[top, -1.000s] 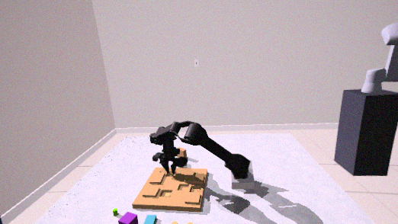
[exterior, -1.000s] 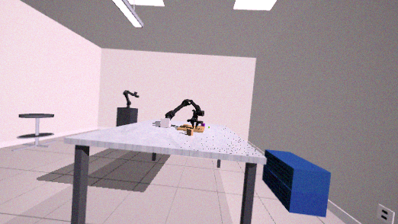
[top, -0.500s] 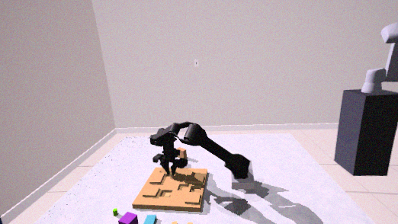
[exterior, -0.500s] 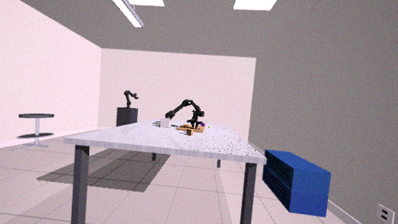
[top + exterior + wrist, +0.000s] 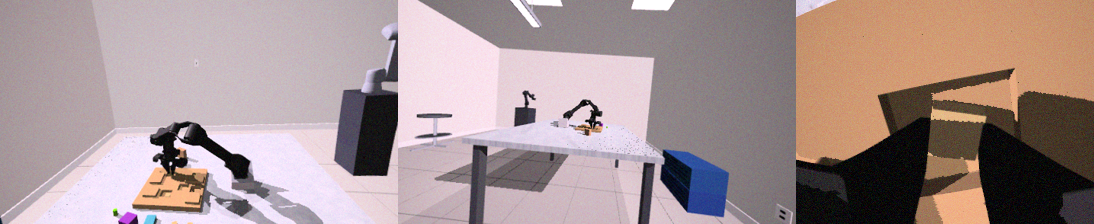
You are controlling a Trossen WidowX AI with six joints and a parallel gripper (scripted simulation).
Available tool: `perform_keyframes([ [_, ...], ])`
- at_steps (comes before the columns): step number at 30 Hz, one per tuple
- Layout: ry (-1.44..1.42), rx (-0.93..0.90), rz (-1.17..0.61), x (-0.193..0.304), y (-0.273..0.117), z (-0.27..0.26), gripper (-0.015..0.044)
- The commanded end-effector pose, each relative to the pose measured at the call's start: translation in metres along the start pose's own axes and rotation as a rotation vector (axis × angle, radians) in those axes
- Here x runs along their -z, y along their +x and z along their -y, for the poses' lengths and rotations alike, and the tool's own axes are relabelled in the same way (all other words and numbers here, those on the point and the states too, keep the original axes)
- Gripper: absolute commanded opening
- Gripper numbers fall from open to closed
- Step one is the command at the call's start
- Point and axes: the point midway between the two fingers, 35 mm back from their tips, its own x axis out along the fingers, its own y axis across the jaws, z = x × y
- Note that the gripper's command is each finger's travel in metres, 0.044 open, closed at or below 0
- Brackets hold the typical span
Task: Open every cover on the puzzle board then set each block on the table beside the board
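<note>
The wooden puzzle board (image 5: 152, 201) (image 5: 581, 129) lies on the table, with open wells and raised covers of the same wood colour. My gripper (image 5: 170, 173) (image 5: 592, 127) (image 5: 954, 131) points down at the board's far part, with its fingertips at a square well (image 5: 908, 107). It is shut on a pale yellow block (image 5: 955, 140), mostly in shadow between the fingers. The block's lower part is hidden. A cover (image 5: 193, 196) lies at the board's near right corner, and another cover (image 5: 156, 178) at its far left. Which wells hold blocks is hard to tell in the top view.
A purple block (image 5: 128, 218), a blue block (image 5: 150, 219) and a small green piece (image 5: 115, 212) rest on the table in front of the board. Two tan pieces show at the frame's lower edge. An orange-brown block (image 5: 182, 153) (image 5: 587, 132) stands beyond the board's far edge.
</note>
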Motion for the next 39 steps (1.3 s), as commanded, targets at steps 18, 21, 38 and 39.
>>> perform_keyframes([
  [18, -0.001, 0.002, 0.000, 0.000, -0.027, -0.001, 0.0080],
  [21, -0.001, 0.002, 0.000, 0.000, -0.031, 0.000, 0.0080],
  [38, 0.001, 0.003, -0.001, -0.001, -0.059, -0.001, 0.0080],
  [39, 0.001, 0.003, -0.001, -0.001, -0.062, -0.001, 0.0080],
])
